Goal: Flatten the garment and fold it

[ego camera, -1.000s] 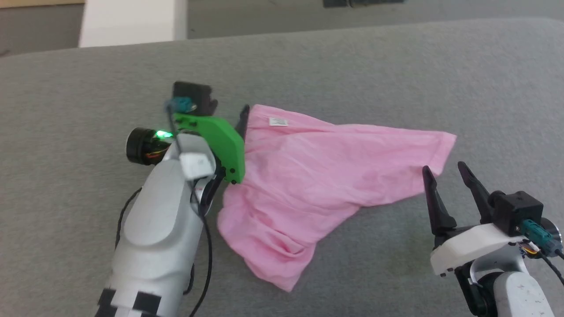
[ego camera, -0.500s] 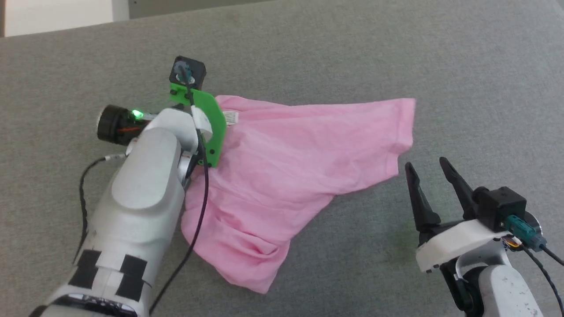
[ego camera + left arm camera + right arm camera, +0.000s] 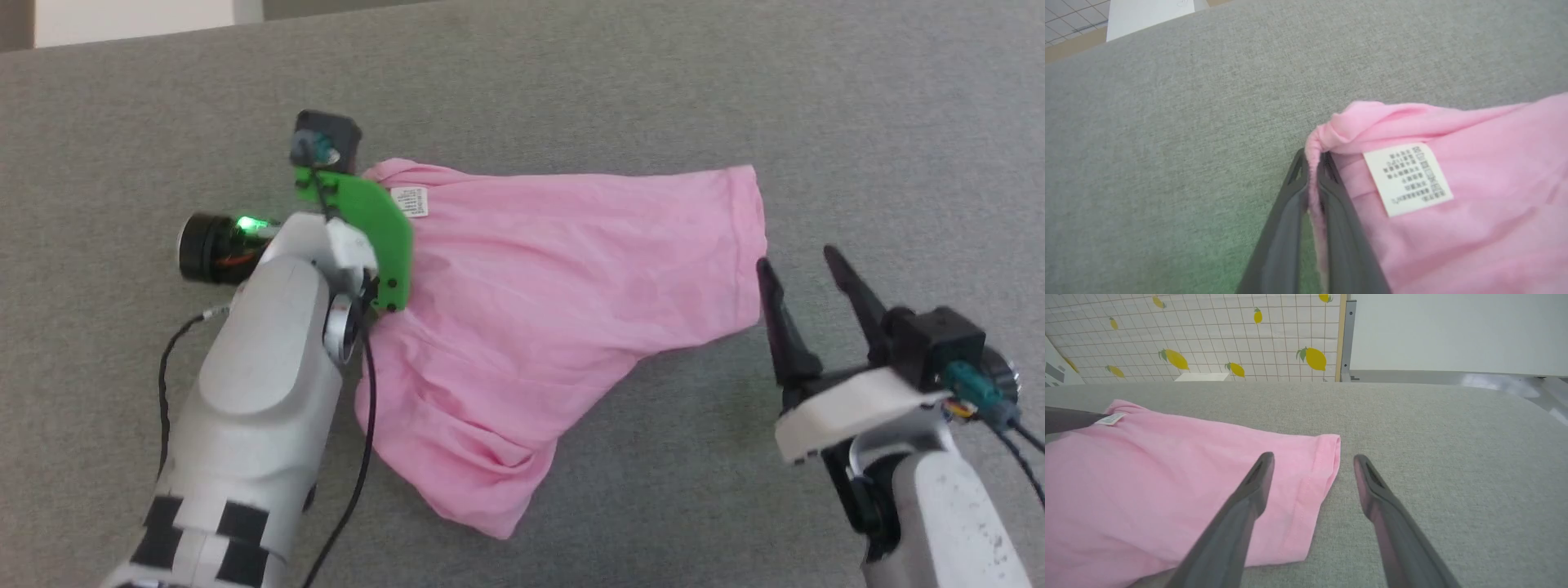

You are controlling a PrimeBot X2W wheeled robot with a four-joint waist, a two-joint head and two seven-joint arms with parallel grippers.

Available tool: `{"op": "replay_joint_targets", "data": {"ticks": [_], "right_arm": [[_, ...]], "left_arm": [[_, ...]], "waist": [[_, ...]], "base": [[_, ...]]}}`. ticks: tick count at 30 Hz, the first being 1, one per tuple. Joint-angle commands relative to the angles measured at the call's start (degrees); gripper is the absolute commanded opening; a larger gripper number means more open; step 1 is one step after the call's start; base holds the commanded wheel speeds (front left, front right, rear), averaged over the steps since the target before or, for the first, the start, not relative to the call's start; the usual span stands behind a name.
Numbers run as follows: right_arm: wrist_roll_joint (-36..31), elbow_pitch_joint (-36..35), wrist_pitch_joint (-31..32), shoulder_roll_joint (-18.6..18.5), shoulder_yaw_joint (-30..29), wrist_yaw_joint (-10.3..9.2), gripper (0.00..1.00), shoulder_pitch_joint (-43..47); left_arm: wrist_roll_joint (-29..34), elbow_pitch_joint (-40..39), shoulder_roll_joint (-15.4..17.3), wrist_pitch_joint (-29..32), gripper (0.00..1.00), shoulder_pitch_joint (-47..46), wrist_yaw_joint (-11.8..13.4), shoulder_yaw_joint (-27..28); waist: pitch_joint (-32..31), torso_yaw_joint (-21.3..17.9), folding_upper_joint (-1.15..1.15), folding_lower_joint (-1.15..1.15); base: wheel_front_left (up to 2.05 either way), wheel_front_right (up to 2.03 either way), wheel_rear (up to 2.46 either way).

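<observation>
1 garment (image 3: 563, 310) edge sits pinched inside the left end effector (image 3: 1312, 161).

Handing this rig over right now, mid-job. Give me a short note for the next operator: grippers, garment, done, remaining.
Left gripper: shut on the gathered waistband edge of the light pink thin cloth shorts, beside their small white label.
Right gripper: open, empty, by the right leg hem.
Shorts: on the grey fabric surface, wrinkled, other leg bunched.
Done: waistband gripped.
To do: grip the hem, pull flat, fold.
</observation>
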Motion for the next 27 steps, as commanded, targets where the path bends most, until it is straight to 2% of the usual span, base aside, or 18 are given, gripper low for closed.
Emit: {"op": "replay_joint_targets", "data": {"ticks": [1, 7, 20, 27], "right_arm": [[-1.06, -0.39, 0.31, 0.03, -0.41, -0.09, 1.00, -2.03], [-3.57, 2.72, 5.65, 0.03, -3.02, -0.09, 1.00, -9.88], [-5.69, 24.64, 33.69, 0.03, -8.42, -0.09, 1.00, -32.35], [-9.01, 32.65, 43.19, 0.01, -9.72, -0.09, 1.00, -38.34]], "left_arm": [[-1.03, -1.37, 0.24, -2.02, 0.00, 2.10, 0.71, 0.88], [-3.81, -8.68, -0.80, -6.65, 0.00, 8.44, 1.12, 2.10], [-4.21, -16.28, -2.26, -6.25, 0.00, 9.72, 0.70, -1.33], [-4.54, -16.93, -2.77, -6.22, 0.00, 8.96, 0.60, -2.68]], "waist": [[-0.04, 1.49, 0.00, -0.01], [0.53, 5.02, 0.00, -0.01], [4.30, 9.36, 0.00, -0.01], [5.59, 10.42, 0.00, -0.01]], "base": [[0.00, 0.00, 0.00], [0.00, 0.00, 0.00], [0.00, 0.00, 0.00], [0.00, 0.00, 0.00]]}}
